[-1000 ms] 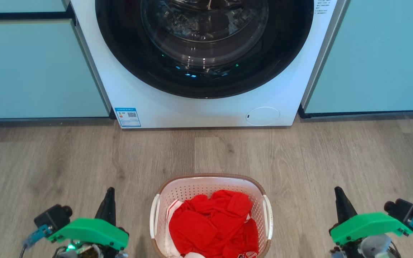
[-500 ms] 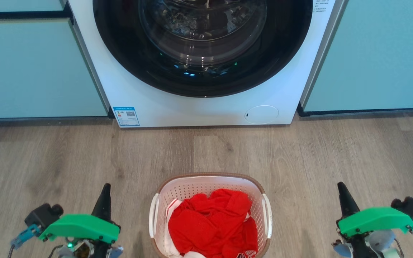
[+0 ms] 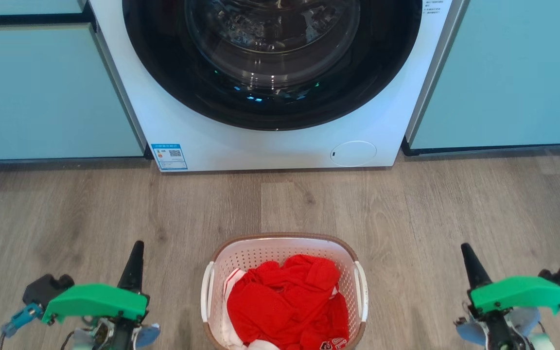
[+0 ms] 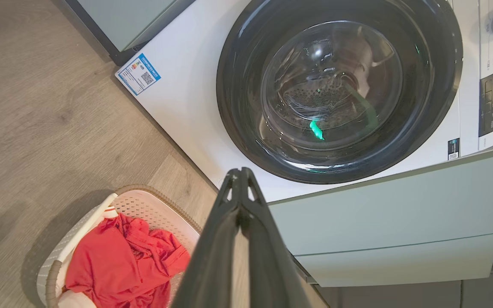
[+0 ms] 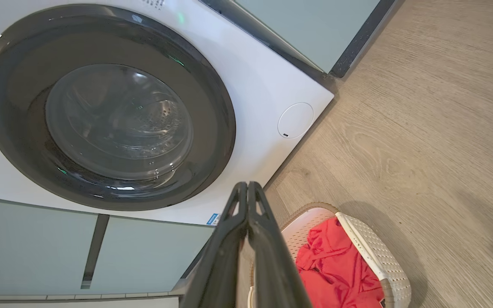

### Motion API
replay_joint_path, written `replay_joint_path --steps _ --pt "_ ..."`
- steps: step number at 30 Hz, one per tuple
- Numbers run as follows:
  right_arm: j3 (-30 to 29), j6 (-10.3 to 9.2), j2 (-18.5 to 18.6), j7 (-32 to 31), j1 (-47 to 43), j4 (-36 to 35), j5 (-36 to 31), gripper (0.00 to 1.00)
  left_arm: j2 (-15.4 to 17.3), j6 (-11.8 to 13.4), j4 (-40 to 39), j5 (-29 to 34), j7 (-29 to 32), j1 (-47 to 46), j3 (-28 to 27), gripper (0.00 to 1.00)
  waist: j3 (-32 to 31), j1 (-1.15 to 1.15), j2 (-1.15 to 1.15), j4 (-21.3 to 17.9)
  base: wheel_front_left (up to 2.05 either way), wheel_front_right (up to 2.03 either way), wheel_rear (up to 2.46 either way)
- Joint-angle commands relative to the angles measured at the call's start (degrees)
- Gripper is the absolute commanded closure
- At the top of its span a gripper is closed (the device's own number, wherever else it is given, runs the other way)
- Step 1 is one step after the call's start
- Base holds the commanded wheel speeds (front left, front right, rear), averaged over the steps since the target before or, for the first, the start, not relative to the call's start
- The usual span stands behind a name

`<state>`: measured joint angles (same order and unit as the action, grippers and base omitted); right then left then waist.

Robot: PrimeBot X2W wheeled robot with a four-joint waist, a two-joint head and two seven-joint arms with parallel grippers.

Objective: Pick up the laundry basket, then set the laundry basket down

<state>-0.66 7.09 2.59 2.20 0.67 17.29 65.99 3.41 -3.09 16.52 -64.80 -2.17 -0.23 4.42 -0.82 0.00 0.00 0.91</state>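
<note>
Plainly, the left claw [image 3: 134,257] has its two dark fingers pressed together, the tips meeting in the left wrist view. The right claw [image 3: 468,257] is likewise closed on nothing, its tips touching in the right wrist view. Both hover over the floor [image 3: 406,209] toward its near edge, one on each side of the laundry basket [image 3: 280,239] and well apart from it. The basket stands upright on the floor midway between them, near that same edge. Its white handles [image 3: 206,291] face the claws and red clothes [image 3: 285,306] are heaped inside. The washing machine [image 3: 260,146] stands at the floor's far edge, apart from the basket.

Such a scene fits a basket waiting to be taken by its handles as well as one put down again with the arms drawn off; I cannot settle which. Either way, I judge that good work here means keeping the two arms matched in height and reach and clear of the rim. That way neither finger knocks a handle and skews or tips the light, loosely loaded basket.
</note>
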Motion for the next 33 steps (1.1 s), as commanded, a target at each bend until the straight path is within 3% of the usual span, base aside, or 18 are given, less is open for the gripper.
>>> replay_joint_path --steps 1,33 --pt "0.13 0.27 1.25 -0.48 3.24 -2.44 1.65 1.0 0.67 -0.63 -2.04 -1.59 0.38 -3.25 -2.28 1.0 0.03 0.0 0.0 -0.03 0.0 0.0 0.0" --pt "-3.27 0.36 1.24 -5.68 4.8 -3.09 20.24 1.0 0.53 -3.36 -2.39 -21.15 5.57 -5.13 -7.55 1.0 0.74 0.0 0.0 -0.67 0.0 0.0 0.0"
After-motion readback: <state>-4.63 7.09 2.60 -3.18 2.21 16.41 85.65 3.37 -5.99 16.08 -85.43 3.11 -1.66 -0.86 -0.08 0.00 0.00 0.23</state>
